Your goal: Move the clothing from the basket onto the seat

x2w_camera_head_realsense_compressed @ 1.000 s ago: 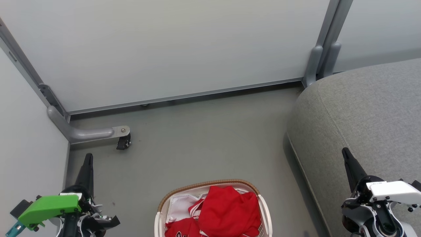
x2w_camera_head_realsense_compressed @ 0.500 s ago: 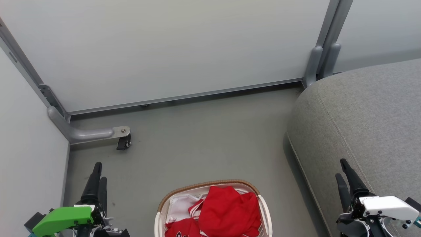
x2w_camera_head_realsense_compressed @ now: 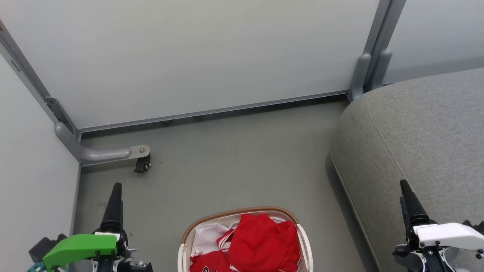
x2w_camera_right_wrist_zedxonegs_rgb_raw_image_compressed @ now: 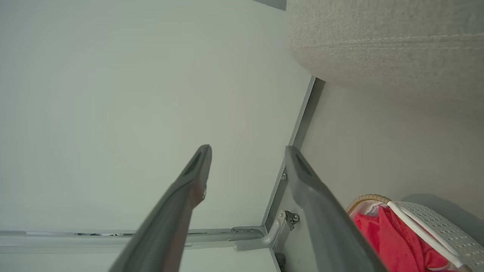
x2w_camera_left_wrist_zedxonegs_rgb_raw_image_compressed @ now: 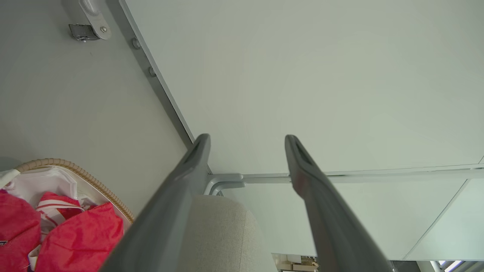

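— Starting with the largest surfaces: what stands at the back?
— Pale wall panels (x2w_camera_head_realsense_compressed: 189,56) in grey metal frames, meeting the smooth grey floor (x2w_camera_head_realsense_compressed: 234,151) along a metal rail (x2w_camera_head_realsense_compressed: 227,110).
— And the seat?
— The seat (x2w_camera_head_realsense_compressed: 416,132), in grey upholstery with a stitched seam, takes up the right side of the head view.
— Location of the basket?
— The basket (x2w_camera_head_realsense_compressed: 238,210) stands on the floor at the bottom centre of the head view, near the seat's front edge but apart from it. Its brown woven rim is visible, and its white liner (x2w_camera_head_realsense_compressed: 206,234) shows on the left.
— The clothing?
— The clothing (x2w_camera_head_realsense_compressed: 261,241) lies inside the basket. It is red fabric with white trim, heaped toward the right. Neither gripper touches it.
— Condition of each gripper?
— The left gripper (x2w_camera_head_realsense_compressed: 116,190) hangs over the floor left of the basket. Its wrist view shows the fingers (x2w_camera_left_wrist_zedxonegs_rgb_raw_image_compressed: 177,185) spread apart and empty. The right gripper (x2w_camera_head_realsense_compressed: 405,190) is over the seat's front, and its fingers (x2w_camera_right_wrist_zedxonegs_rgb_raw_image_compressed: 185,189) are likewise apart and empty.
— Smallest item?
— A black caster (x2w_camera_head_realsense_compressed: 142,164) on a grey bracket by the left corner.
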You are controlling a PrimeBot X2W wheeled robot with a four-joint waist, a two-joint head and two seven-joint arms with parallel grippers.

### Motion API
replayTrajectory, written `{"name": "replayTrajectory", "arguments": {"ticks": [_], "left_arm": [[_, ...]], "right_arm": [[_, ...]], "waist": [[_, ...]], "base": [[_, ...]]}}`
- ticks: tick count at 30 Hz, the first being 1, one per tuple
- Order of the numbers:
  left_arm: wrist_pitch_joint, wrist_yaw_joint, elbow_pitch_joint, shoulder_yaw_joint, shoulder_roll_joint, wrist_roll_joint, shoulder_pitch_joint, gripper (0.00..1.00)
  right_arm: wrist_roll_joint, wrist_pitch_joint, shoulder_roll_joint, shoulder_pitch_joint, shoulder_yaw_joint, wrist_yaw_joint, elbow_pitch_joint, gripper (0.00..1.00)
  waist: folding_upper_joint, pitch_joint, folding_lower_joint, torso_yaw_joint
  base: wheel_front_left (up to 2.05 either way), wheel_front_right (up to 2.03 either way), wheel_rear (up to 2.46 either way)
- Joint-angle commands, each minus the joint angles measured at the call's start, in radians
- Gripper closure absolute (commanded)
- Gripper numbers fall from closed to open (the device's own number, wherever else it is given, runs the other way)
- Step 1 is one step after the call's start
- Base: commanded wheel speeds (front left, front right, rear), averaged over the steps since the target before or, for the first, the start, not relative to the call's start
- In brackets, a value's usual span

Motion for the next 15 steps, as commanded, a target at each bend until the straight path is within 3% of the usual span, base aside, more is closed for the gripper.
{"name": "replayTrajectory", "arguments": {"ticks": [1,15], "left_arm": [[-0.011,-0.002,-0.021,-0.004,0.005,0.039,-0.005,0.0],[-0.064,0.04,-0.085,-0.035,0.007,0.348,-0.008,0.0]], "right_arm": [[-0.044,-0.012,-0.009,-0.005,-0.006,0.0,-0.025,0.0],[-0.366,-0.065,-0.012,0.007,0.003,0.0,-0.104,0.0]], "waist": [[0.0,0.0,0.0,0.0],[0.0,0.004,0.0,0.002]], "base": [[0.0,0.0,0.0],[0.0,0.0,0.0]]}}
